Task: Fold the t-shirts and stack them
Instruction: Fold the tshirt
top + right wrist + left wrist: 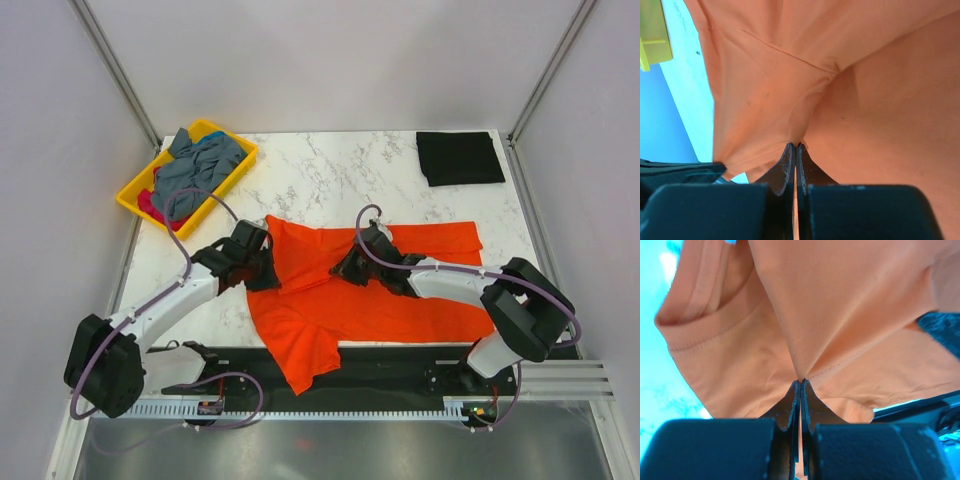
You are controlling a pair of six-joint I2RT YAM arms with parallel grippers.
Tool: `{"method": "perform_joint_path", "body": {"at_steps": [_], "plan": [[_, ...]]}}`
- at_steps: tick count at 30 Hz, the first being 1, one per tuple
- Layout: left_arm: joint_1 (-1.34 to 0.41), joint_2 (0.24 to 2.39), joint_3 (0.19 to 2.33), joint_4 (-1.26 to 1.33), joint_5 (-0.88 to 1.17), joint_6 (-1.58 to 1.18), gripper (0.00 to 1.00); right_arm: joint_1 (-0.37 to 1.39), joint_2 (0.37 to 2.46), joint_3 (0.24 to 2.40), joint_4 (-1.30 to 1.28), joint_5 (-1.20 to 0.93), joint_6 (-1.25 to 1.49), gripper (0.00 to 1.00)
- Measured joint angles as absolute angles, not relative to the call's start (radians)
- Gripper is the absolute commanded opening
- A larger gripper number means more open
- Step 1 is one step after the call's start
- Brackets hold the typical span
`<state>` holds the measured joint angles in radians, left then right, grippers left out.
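The marble worktop [330, 170] carries everything. The largest thing on it is the orange t-shirt [380, 305], spread along the near edge around the middle. One part hangs over that edge between the two arm bases, and its far part is gathered into folds. A yellow tray [232, 137] sits at the far left corner, turned at an angle. It holds a crumpled grey-blue t-shirt [200, 165], with a bit of pink t-shirt [150, 205] showing at the tray's near end. At the far right corner lies the black t-shirt [458, 157], folded into a flat rectangle, well apart from the rest. The left fingers [265, 265] are at the orange shirt's left side, and the left wrist view shows them clenched on a pinch of its cloth by a hemmed edge. The right fingers [343, 268] are over the shirt's middle, likewise pressed together on a fold of orange cloth
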<state>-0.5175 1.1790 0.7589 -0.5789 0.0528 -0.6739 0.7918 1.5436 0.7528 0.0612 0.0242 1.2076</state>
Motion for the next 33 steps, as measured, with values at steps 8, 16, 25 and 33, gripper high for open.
{"method": "perform_joint_path", "body": {"at_steps": [8,16,25,33], "plan": [[-0.614,1.180,0.683,-0.590,0.033,-0.731,0.02,0.797,1.555,0.709,0.097,-0.004,1.190,0.00],[-0.630,1.237,0.712,-0.625,0.007,-0.753,0.43,0.796,1.555,0.707,0.082,-0.002,1.156,0.17],[-0.344,1.419,1.105,-0.666,0.038,-0.608,0.38,0.765,1.478,0.760,-0.118,0.091,1.073,0.28],[-0.200,1.749,1.413,-0.636,0.101,-0.468,0.25,0.497,1.412,0.859,-0.193,0.138,0.934,0.24]]}}
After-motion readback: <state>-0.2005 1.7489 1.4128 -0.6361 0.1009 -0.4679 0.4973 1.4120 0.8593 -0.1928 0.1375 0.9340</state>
